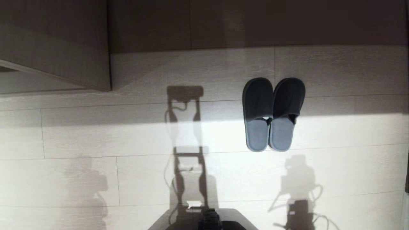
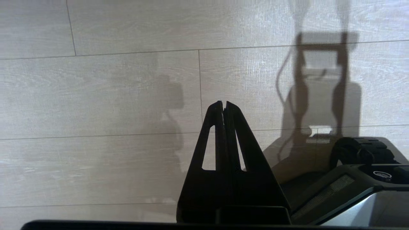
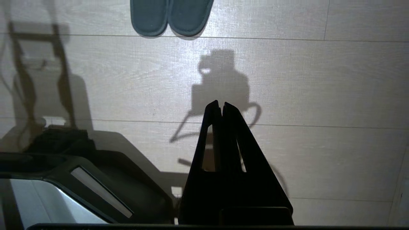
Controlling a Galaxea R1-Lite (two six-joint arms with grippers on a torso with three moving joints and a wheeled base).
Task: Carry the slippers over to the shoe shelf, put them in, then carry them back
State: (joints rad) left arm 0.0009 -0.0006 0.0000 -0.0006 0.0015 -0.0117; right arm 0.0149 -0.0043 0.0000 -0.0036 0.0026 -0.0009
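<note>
pale wood-grain plank flooring [image 1: 96,137] fills nearly everything you see, laid in long boards with thin dark seams, half of it lit bright and the far half in shade. on it, right of centre in your head view, lies the pair of plain dark grey soft fabric slide slippers [image 1: 271,111], side by side and touching, rounded closed toes pointing away from you toward the wall, open heels toward you. their toes sit in the shaded band, their heels in the lit one.

along the far edge of the floor runs a dark brown band of the same planks in deep shade. at your upper left a beige wood-grain cabinet block [image 1: 54,41] juts out over the floor; you cannot tell from here whether it has an open compartment.

the robot's dark base [image 1: 204,222] shows at the near edge, and its shadows fall across the boards.

your left gripper [image 2: 223,103] hangs over bare floor beside the base, its two black fingers pressed together at the tips, holding nothing. your right gripper [image 3: 221,103] is likewise closed tip to tip and empty, pointing across open floor with the slipper heels well ahead of it.
</note>
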